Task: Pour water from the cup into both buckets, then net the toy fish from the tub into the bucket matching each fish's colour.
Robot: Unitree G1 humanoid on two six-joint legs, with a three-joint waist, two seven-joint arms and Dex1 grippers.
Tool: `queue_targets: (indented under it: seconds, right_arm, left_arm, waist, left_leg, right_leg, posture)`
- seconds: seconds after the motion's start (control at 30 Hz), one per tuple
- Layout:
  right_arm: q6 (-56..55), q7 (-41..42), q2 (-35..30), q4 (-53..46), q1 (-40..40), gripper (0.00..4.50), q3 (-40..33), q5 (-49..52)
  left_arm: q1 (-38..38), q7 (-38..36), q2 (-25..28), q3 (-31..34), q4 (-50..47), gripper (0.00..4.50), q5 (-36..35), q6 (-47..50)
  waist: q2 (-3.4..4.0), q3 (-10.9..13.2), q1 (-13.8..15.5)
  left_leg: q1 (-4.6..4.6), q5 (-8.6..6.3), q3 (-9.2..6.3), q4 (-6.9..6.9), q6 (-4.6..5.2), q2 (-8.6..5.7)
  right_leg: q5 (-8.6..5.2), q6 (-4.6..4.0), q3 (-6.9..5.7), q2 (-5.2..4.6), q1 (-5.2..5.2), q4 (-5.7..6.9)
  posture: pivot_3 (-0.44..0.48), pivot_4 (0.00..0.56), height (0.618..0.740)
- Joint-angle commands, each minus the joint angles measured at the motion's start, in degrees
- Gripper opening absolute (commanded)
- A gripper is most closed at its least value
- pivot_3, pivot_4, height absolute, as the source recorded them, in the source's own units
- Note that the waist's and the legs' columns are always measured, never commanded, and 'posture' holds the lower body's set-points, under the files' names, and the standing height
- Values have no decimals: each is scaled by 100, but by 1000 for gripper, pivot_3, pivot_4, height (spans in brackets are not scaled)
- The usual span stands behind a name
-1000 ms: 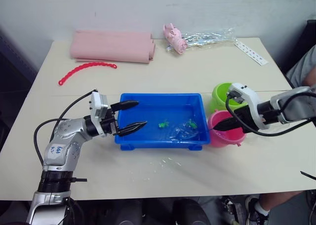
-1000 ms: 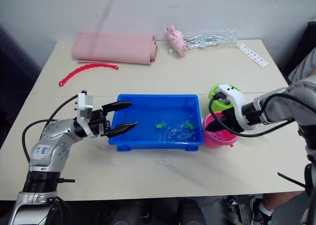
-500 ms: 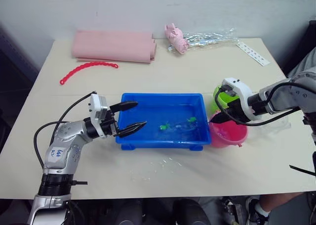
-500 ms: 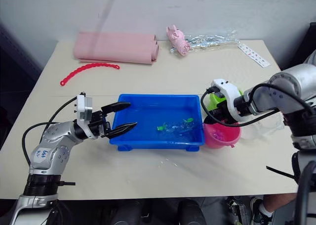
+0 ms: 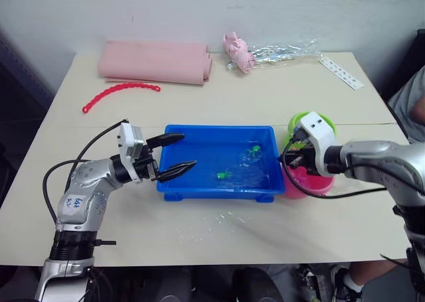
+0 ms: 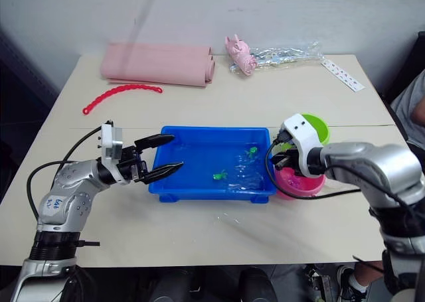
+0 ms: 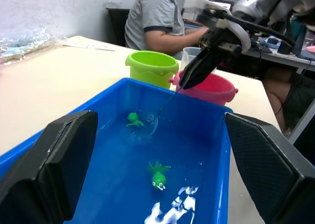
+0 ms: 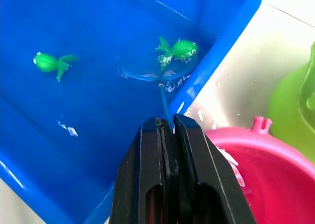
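While my left gripper (image 5: 175, 154) gapes empty, my right gripper (image 8: 166, 128) pinches the net (image 8: 156, 76) beneath a green fish (image 8: 181, 49) just ahead in the tub (image 8: 224, 42).

My left claw (image 5: 174, 155) is stretched forward with its two black fingers spread wide apart, forearm low and level. My right arm bends inward across my front, and the right claw (image 8: 167, 126) has its fingers pinched tight together.

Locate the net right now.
The net is dipped in the tub near its bucket-side wall, beside a green fish, handle pinched in the right gripper.
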Motion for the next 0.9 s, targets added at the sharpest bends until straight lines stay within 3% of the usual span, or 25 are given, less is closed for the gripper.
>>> queue_targets:
  seconds: [0.03,0.33,0.9]
  right_arm:
    - [-147,-222,148,-222,192,0,-376,-298]
    - [-1238,-293,565,-685,1023,0,-555,-1018]
    - [-4195,756,1160,-633,2948,0,-944,-1832]
  left_arm:
    - [-78,-76,83,81,-65,4477,-80,-4]
    - [-201,-234,167,55,81,4477,-32,-1]
    - [-117,-419,408,121,151,4477,-87,68]
  waist:
    - [0,0,0]
    - [-1,0,49]
    - [-2,-1,54]
  left_leg:
    - [0,0,0,1,0,0]
    - [3,5,-1,-2,-2,-1]
    - [20,9,1,-5,-6,-1]
  right_leg:
    - [0,0,0,0,0,1]
    - [0,0,1,1,1,2]
    - [0,0,6,3,9,4]
  posture:
    - [0,150,740]
    - [0,150,740]
    - [0,150,740]
